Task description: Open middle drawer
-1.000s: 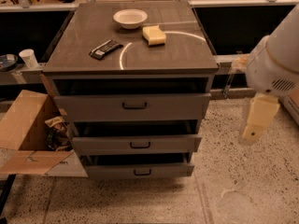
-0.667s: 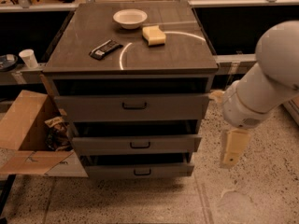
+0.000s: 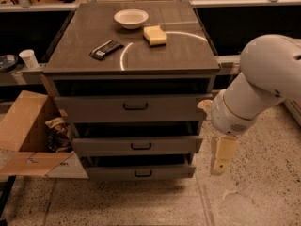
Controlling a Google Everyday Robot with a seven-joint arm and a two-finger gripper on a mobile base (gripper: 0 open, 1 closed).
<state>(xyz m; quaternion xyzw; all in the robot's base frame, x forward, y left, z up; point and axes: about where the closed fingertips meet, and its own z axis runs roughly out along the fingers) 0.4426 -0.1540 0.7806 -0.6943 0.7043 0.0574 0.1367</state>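
Camera view.

Student: Where did the middle drawer (image 3: pixel 136 146) sit?

Tutor: It sat second of three grey fronts in the cabinet (image 3: pixel 178 55), between the top drawer (image 3: pixel 94 109) and the bottom drawer (image 3: pixel 108 173). It had a small black handle at centre, and a dark gap showed above its upper edge.

Student: And the gripper (image 3: pixel 220 161)?

Tutor: It hung pointing down just off the cabinet's right front corner, beside the middle drawer's right edge and not touching it. Whether it was apart or together could not be told. The white arm (image 3: pixel 263 84) filled the right side.

Student: What room lay open?

Tutor: Speckled floor (image 3: pixel 263 192) lay open before the drawer fronts and to the right. A cardboard box (image 3: pixel 23 126) stood close against the cabinet's left side.
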